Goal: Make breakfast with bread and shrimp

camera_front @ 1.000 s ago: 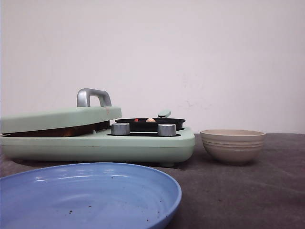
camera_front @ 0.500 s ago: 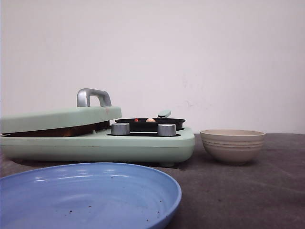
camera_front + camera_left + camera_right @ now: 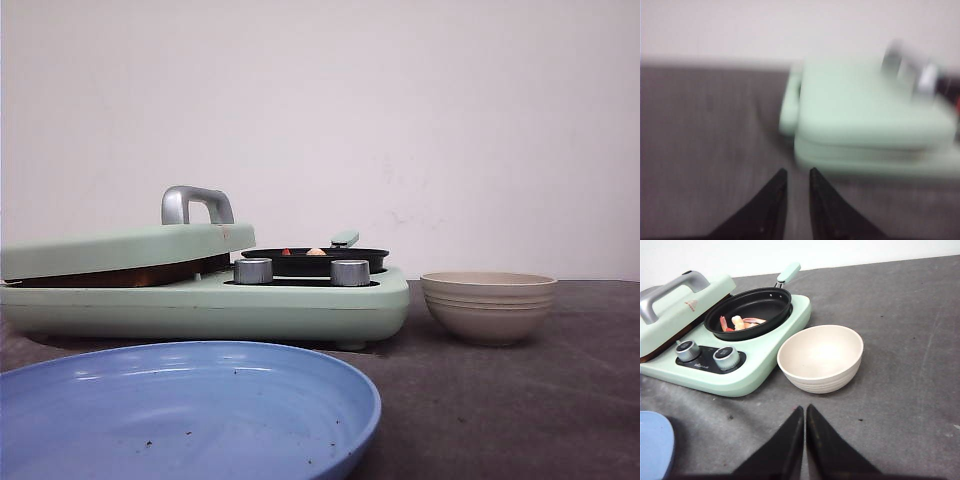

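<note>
Front view showed the green cooker (image 3: 200, 300) with its lid (image 3: 125, 248) down on the left half, a brown edge in the gap, probably the bread (image 3: 120, 277), though too little showed to be sure. Shrimp (image 3: 742, 322) lay in the black pan (image 3: 750, 310) on the cooker's right side. A beige bowl (image 3: 821, 357) stood just beside the cooker, empty; a blue plate (image 3: 190, 410) sat nearest the camera, also empty.

Left claw (image 3: 796, 176) had a narrow gap between its tips, nothing held, hanging near the cooker's lid end; that view was blurred. Right claw (image 3: 804, 412) was pinched closed on nothing, near the bowl.

Risks, as a guess: bread left under the lid could burn; lifting by the metal handle (image 3: 195, 205) could drag the whole cooker; small curled shrimp could slip from the tips, and the bowl could get knocked.

Surface was a dark grey mat (image 3: 900, 340), slightly scuffed; behind it a plain pale wall (image 3: 400, 120).
</note>
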